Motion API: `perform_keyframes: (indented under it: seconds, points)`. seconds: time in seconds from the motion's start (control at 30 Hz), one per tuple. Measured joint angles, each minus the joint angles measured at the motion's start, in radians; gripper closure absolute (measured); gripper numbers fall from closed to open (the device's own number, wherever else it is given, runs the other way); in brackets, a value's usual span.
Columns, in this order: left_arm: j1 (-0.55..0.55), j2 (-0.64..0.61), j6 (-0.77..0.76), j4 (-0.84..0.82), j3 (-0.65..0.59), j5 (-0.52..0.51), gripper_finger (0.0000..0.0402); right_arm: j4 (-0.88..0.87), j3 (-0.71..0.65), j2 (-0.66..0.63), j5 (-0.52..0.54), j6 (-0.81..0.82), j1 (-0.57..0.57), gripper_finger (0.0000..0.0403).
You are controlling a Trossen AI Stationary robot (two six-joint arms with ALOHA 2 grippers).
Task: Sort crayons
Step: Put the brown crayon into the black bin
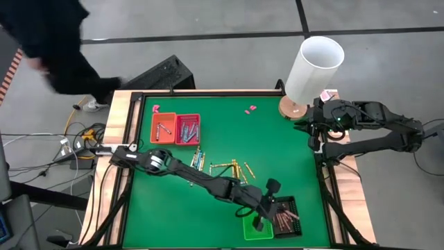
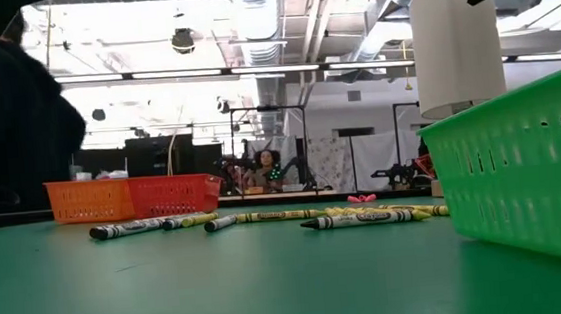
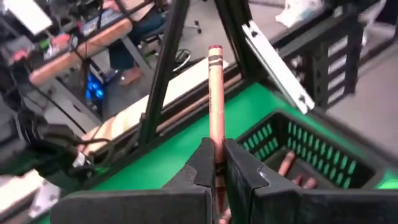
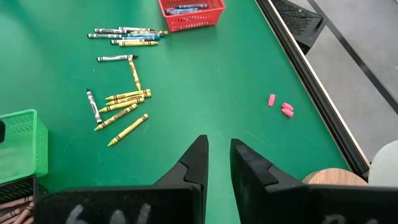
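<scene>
My left gripper point(image 1: 266, 203) reaches over the table's near right corner, shut on a brown-red crayon point(image 3: 215, 93). Just beyond it stands a black tray point(image 1: 288, 215) that holds more brown-red crayons point(image 3: 291, 167), with a green tray point(image 1: 258, 226) beside it. Loose yellow, grey and blue crayons point(image 1: 229, 167) lie flat mid-table. An orange tray point(image 1: 164, 128) and a red tray point(image 1: 188, 129) with grey and blue crayons stand at the far left. My right gripper point(image 4: 217, 155) waits open above the table's far right, nothing between its fingers. My left gripper pinches the brown-red crayon between its two fingers by its lower part point(image 3: 217, 144). The crayon runs along the fingers, and most of it sticks out past the fingertips. The fingers come nearly level from the table's left. The crayon is lifted clear above the black tray.
A tall white cylinder point(image 1: 313, 68) stands on a wooden disc point(image 1: 292, 109) at the far right corner. Pink scraps point(image 1: 250, 109) lie near the far edge. A raised black frame point(image 1: 326, 180) rims the table. A person in dark clothes point(image 1: 48, 48) is beyond the far left corner.
</scene>
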Motion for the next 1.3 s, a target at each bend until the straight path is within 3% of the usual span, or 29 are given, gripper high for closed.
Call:
perform_keyframes:
  seconds: [0.27,0.47,0.77,1.3]
  points:
    - [0.008,0.005,0.261,-0.065,0.001,0.014,0.0401,0.0,0.0,0.0,0.0,0.0,0.0,0.0335]
    - [0.009,0.005,0.465,-0.156,0.001,0.122,0.0401,0.0,0.0,0.0,-0.001,0.0,0.0,0.0335]
    - [0.009,0.005,0.474,-0.168,0.001,0.163,0.0398,0.0,0.0,0.0,-0.001,-0.001,0.0,0.0335]
    - [0.019,0.005,0.471,-0.075,0.001,0.106,0.0401,0.0,0.0,0.0,0.01,-0.009,0.0,0.0335]
